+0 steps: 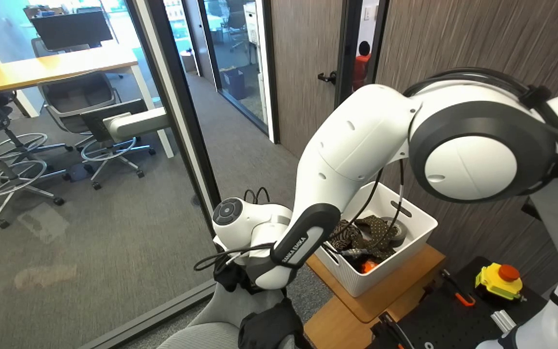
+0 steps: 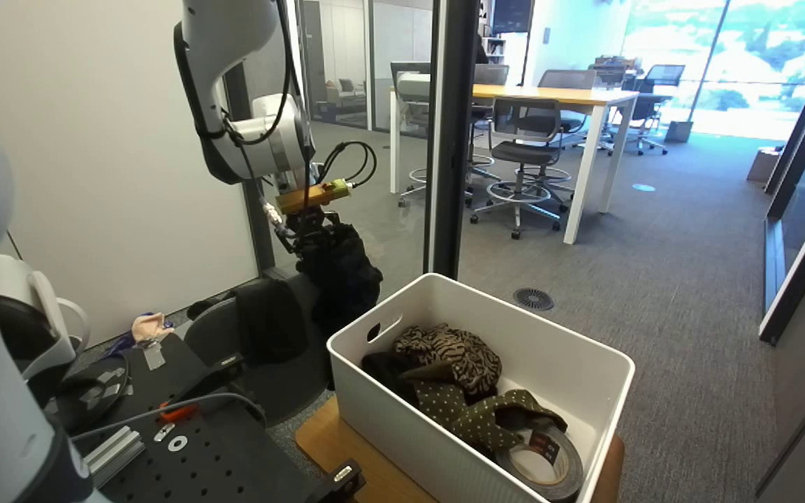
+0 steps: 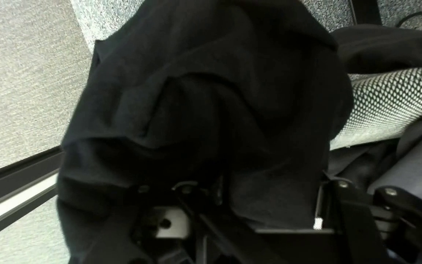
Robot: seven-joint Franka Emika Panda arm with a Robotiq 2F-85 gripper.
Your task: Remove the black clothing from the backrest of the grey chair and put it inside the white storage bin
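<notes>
Beyond the edge of the wooden bench (image 1: pixel 400 281), by the grey chair (image 1: pixel 230 306), the black garment (image 3: pixel 211 117), likely light and limp, best pinched at a bunched fold, fills the claw's (image 3: pixel 269 187) widely parted fingers, any hold hard to tell.

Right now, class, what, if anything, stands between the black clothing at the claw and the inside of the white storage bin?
Only the white storage bin itself: in an exterior view, its side wall rises between the inside and the black clothing at the claw. Nothing else visible blocks the way.
</notes>
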